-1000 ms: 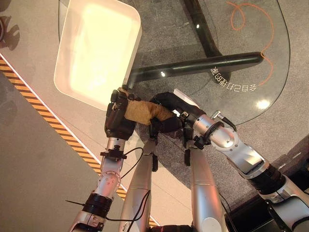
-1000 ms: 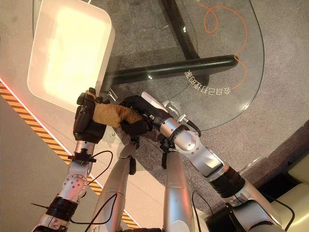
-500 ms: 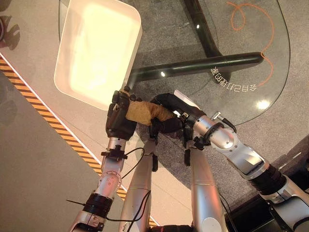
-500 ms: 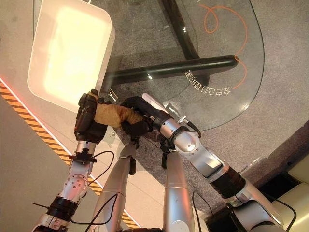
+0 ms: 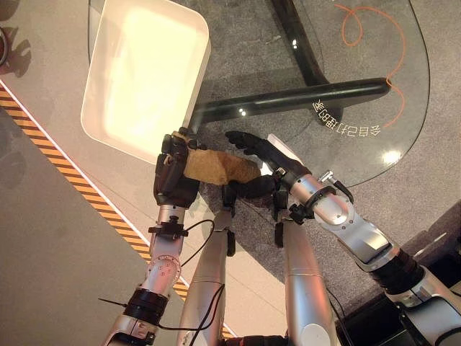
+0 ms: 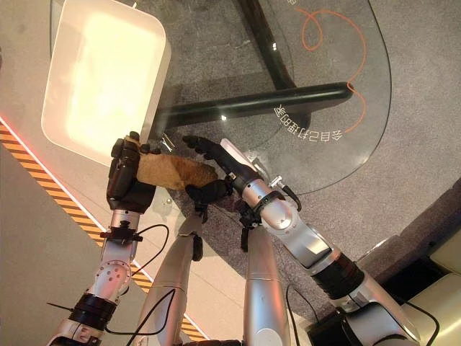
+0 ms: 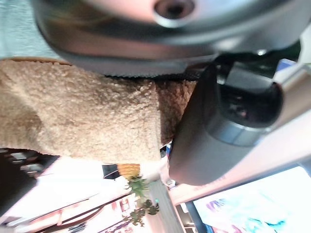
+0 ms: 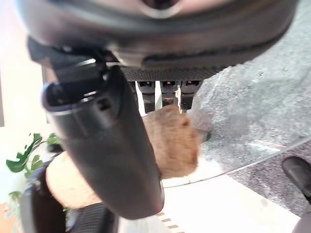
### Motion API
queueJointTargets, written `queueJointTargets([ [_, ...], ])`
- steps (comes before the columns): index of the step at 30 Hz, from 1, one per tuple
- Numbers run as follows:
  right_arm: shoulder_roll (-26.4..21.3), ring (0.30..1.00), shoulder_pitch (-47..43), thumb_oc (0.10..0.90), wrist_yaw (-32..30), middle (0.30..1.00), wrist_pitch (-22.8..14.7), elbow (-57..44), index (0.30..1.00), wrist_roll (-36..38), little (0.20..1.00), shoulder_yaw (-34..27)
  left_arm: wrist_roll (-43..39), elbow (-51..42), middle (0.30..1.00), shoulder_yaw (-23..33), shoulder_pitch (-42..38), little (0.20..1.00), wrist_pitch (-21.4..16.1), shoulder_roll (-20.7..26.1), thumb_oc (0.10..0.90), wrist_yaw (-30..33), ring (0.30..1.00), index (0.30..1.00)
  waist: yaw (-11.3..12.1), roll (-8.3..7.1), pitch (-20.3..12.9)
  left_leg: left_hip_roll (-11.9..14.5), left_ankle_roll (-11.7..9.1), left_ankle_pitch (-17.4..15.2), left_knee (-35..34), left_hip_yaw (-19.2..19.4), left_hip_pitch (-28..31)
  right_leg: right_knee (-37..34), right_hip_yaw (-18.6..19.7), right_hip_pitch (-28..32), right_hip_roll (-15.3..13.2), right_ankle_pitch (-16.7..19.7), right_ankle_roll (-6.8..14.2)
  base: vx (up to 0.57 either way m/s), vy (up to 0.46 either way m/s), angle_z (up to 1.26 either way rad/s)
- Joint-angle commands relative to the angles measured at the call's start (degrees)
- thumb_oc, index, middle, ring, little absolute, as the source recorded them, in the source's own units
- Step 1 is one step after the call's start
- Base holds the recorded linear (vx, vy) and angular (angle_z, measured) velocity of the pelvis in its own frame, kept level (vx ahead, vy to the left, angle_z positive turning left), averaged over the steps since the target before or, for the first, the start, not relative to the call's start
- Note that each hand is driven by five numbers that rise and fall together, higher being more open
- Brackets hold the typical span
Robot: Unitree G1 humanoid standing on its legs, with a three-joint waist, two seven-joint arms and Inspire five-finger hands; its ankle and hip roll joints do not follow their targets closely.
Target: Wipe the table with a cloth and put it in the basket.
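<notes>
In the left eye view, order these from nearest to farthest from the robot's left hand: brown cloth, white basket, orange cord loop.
1. The brown fuzzy cloth, held in the left hand.
2. The white rectangular basket, just beyond the hand, on the glass table's left end.
3. The orange cord loop, far right, seen through the glass.

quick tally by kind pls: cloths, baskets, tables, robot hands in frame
Cloths: 1, the tan cloth, held at the table's near edge.
Baskets: 1, the white basket, on the table.
Tables: 1, the glass table.
Robot hands: 2, the left robot hand curled on the cloth and the right robot hand with fingers straight.
Total: 5
</notes>
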Motion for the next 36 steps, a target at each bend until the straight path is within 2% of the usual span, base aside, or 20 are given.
queueJointTargets([
  [1,1.31,0.900,-0.14,0.800,-0.20,0.900,-4.20,-4.30,0.900,1.03,0.900,-2.43,2.03,-11.60,0.300,5.95,-0.38,0.200,-8.02,2.32,0.100,-4.46,0.300,0.300,0.41,1.21,-1.52,-0.71,0.92,-2.97,1.70,1.62,2.02,-6.94,3.63,1.17,3.87,5.61,0.70,0.00,0.000,0.00],
  [6,1.39,0.900,0.45,0.800,-0.18,0.900,-3.34,-4.72,0.900,0.87,0.900,-3.53,5.67,-13.20,0.300,8.00,-1.22,0.200,-11.82,3.41,0.100,-0.66,0.300,0.300,0.08,1.65,-1.52,-0.77,0.82,-2.97,1.79,1.77,2.22,-6.51,3.91,1.11,4.09,5.23,0.51,0.00,0.006,0.00],
  [11,0.84,0.900,1.06,0.800,0.09,0.900,-2.16,-5.05,0.900,1.60,0.900,-5.01,14.14,-14.40,0.300,11.90,-1.94,0.200,-17.10,5.67,0.100,7.79,0.300,0.300,-0.29,2.34,-1.52,-0.83,0.56,-3.13,1.90,2.00,2.95,-6.19,4.28,1.61,4.37,4.57,0.17,0.01,0.028,0.00],
  [14,0.54,0.900,1.69,0.800,0.99,0.900,-1.12,-4.96,0.900,1.52,0.900,-5.80,20.84,-14.30,0.300,14.34,-2.57,0.200,-19.78,6.75,0.100,14.52,0.300,0.300,-0.67,2.95,-1.52,-0.90,0.33,-3.23,2.19,2.07,3.22,-5.60,4.55,1.63,4.48,4.07,0.01,0.03,0.070,-0.03],
  [17,-0.13,0.900,2.29,0.800,2.50,0.900,0.56,-3.98,0.900,0.38,0.900,-6.40,33.26,-12.95,0.300,18.13,-3.42,0.200,-22.24,8.74,0.100,27.76,0.300,0.300,-1.07,3.93,-1.52,-1.07,0.05,-3.33,2.47,2.33,3.42,-4.87,5.12,1.40,4.69,3.34,-0.31,0.04,0.097,-0.06],
  [18,-0.19,0.900,2.21,0.800,2.61,0.900,0.72,-3.83,0.900,0.27,0.900,-6.37,37.01,-13.10,0.300,18.25,-3.53,0.200,-22.07,8.81,0.100,30.83,0.300,0.300,-1.10,3.96,-1.52,-1.11,0.01,-3.38,2.56,2.36,3.37,-4.73,5.21,1.29,4.70,3.23,-0.32,0.03,0.086,-0.08],
  [19,-0.58,0.900,2.22,0.800,3.11,0.900,1.38,-3.42,0.900,-0.06,0.900,-6.46,43.87,-12.26,0.300,19.53,-3.98,0.200,-21.58,10.01,0.100,37.35,0.300,0.300,-1.24,4.22,-1.52,-1.14,-0.13,-3.40,2.54,2.47,3.45,-4.58,5.44,1.19,4.78,3.01,-0.42,0.03,0.069,-0.08],
  [22,-2.06,0.900,2.33,0.800,4.43,0.900,3.42,-3.07,0.900,-0.18,0.900,-6.76,53.18,-11.12,0.300,22.07,-4.85,0.200,-18.89,12.54,0.100,47.20,0.300,0.300,-1.49,4.98,-1.52,-1.16,-0.48,-3.24,2.57,2.88,3.47,-4.15,5.90,0.94,4.73,2.52,-0.65,0.03,0.090,-0.03],
  [25,-3.48,0.900,2.10,0.800,6.18,0.900,5.33,-2.13,0.900,-0.68,0.900,-6.08,60.53,-8.12,0.300,23.21,-5.88,0.200,-17.12,14.69,0.100,54.36,0.300,0.300,-1.84,5.55,-1.52,-1.08,-0.77,-3.45,2.79,3.30,3.38,-3.70,6.31,0.56,4.46,1.98,-0.71,0.02,0.094,-0.01],
  [31,-5.86,0.900,1.14,0.800,8.51,0.900,8.07,-0.36,0.900,0.48,0.900,-3.58,65.11,-2.19,0.300,23.41,-9.44,0.200,-13.71,17.97,0.100,60.57,0.300,0.300,-2.40,6.10,-1.52,-0.83,-1.10,-3.56,3.36,4.27,2.21,-2.91,6.76,-0.98,3.99,1.38,-0.82,0.03,0.082,-0.03],
  [36,-7.57,0.900,-0.30,0.800,8.42,0.900,9.41,2.25,0.900,3.57,0.900,-0.42,69.64,4.03,0.300,21.23,-14.65,0.200,-10.28,21.71,0.100,65.69,0.300,0.300,-3.02,6.28,-1.52,-0.48,-1.41,-3.56,3.73,5.11,0.92,-2.72,7.22,-2.37,3.64,1.32,-0.72,0.04,0.077,-0.02],
])
